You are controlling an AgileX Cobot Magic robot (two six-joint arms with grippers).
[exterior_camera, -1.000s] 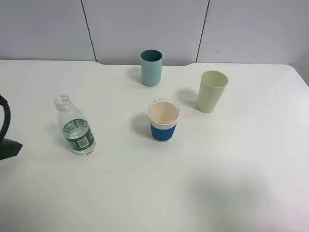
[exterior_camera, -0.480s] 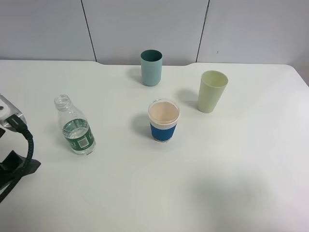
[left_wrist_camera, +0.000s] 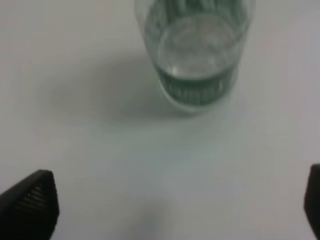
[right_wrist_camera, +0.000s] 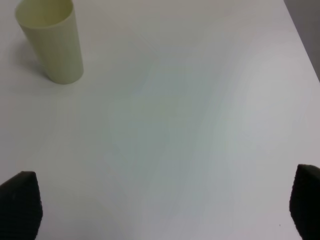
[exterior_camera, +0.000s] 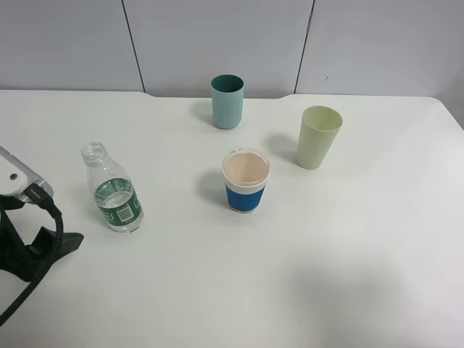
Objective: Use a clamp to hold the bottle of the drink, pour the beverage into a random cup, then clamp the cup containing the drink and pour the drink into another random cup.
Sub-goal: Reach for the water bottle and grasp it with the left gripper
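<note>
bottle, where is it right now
In the exterior high view the bottle stands upright on the left side of the table, left of the blue-banded cup. The left fingers are open just short of it, not touching.

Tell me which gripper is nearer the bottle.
Left. The left gripper hangs open just short of the bottle; the right gripper sits far off, facing the pale green cup.

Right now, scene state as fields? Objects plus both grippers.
bottle: upright, uncapped, part full, ungripped
blue-banded cup: upright, centre, no liquid visible
teal cup: upright, behind blue-banded cup
pale green cup: upright, right of blue-banded cup
left gripper: open, facing bottle, not touching
right gripper: open, empty, above table
</note>
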